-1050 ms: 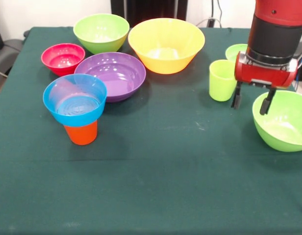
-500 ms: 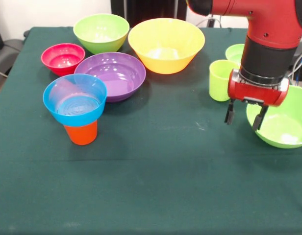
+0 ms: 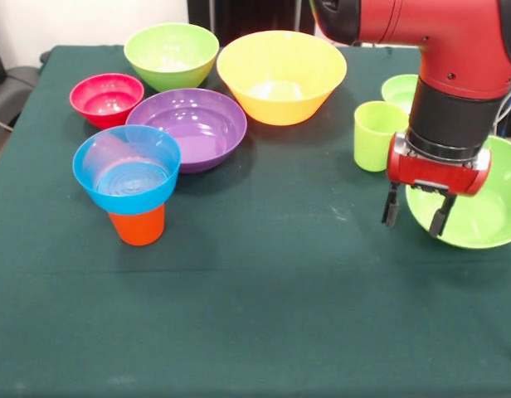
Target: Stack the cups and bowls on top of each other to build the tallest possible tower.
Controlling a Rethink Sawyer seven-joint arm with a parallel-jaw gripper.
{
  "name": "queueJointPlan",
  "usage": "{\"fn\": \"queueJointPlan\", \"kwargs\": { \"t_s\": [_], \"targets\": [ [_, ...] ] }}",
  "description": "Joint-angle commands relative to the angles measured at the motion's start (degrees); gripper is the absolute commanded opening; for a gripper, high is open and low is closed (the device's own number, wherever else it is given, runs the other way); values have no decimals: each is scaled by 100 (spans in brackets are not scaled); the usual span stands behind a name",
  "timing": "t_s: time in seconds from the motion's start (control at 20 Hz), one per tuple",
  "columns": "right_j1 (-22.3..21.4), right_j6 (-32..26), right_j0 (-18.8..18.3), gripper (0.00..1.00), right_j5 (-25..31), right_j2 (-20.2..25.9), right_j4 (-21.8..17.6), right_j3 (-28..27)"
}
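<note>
The tower (image 3: 129, 186) so far is two pieces: an orange cup (image 3: 138, 225) standing mouth-up on the table (image 3: 255, 323), with a blue bowl (image 3: 127, 168) seated upright on its mouth. The bowl is translucent glossy plastic, ribbed in concentric rings at the bottom, and holds nothing. Just behind the tower and to its right lies the wide purple bowl (image 3: 189, 126), shallow, smooth and empty, its rim close to the blue one. Behind the tower and slightly left sits the small magenta bowl (image 3: 106, 98), also empty. Farther back stand a deep lime green bowl (image 3: 171, 54) and, right of it, the large yellow bowl (image 3: 280, 75) with flaring sides (both show bare glossy insides).

Well to the right of the tower stands a lime green cup (image 3: 376, 135), upright and tapered, and behind it another small lime green vessel (image 3: 400, 87), partly hidden by the arm. Farthest right is a big lime green bowl (image 3: 479, 217), empty. The gripper (image 3: 415, 214) hangs over this bowl's left rim, its two black fingers (image 3: 391, 207) spread apart and holding nothing, one outside the rim and one over or inside it; whether they touch the rim is unclear. The table wears a matte dark green cloth.
</note>
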Motion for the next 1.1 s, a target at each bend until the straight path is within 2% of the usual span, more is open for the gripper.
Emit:
{"fn": "queueJointPlan", "kwargs": {
  "t_s": [0.05, 0.25, 0.6, 0.8, 1.1],
  "targets": [
    [148, 395, -66, 100, -12, 542, 11, -8],
    [-191, 361, -121, 100, 17, 620, 33, 421],
    [-1311, 186, -230, 100, 726, 614, 137, 1451],
    [-1367, 120, -325, 100, 605, 725, 123, 1600],
    [-1231, 141, -362, 100, 446, 778, 64, 1537]
  ]
}}
